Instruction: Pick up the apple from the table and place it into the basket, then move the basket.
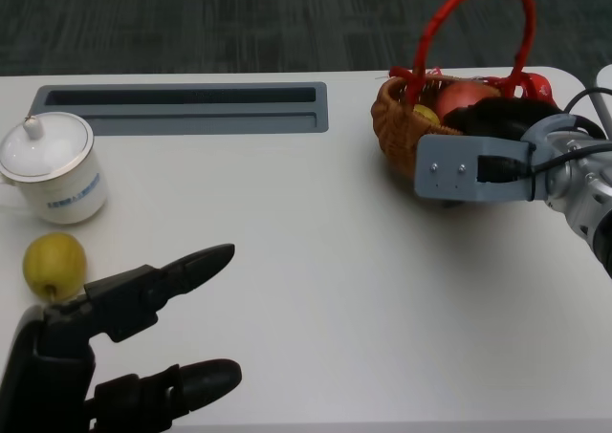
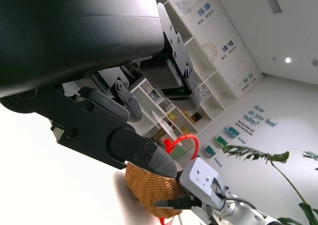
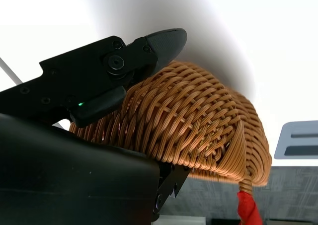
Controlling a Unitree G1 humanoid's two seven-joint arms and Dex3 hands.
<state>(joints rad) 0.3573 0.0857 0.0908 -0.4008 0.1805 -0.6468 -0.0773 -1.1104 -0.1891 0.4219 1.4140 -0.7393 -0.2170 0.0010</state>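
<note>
1. While the left hand (image 1: 115,342) is held well above the table (image 1: 316,261) with its fingers spread and holding nothing, a yellow-green fruit (image 1: 54,265) lies behind its fingers, near a lidded white cup (image 1: 50,168).
2. Rightward, the right hand (image 1: 497,127) presses its fingers against the wicker basket (image 1: 397,127); whether they actually clasp it, I cannot tell.
3. Inside that basket, just past those fingers, sits the red apple (image 1: 466,96).
</note>
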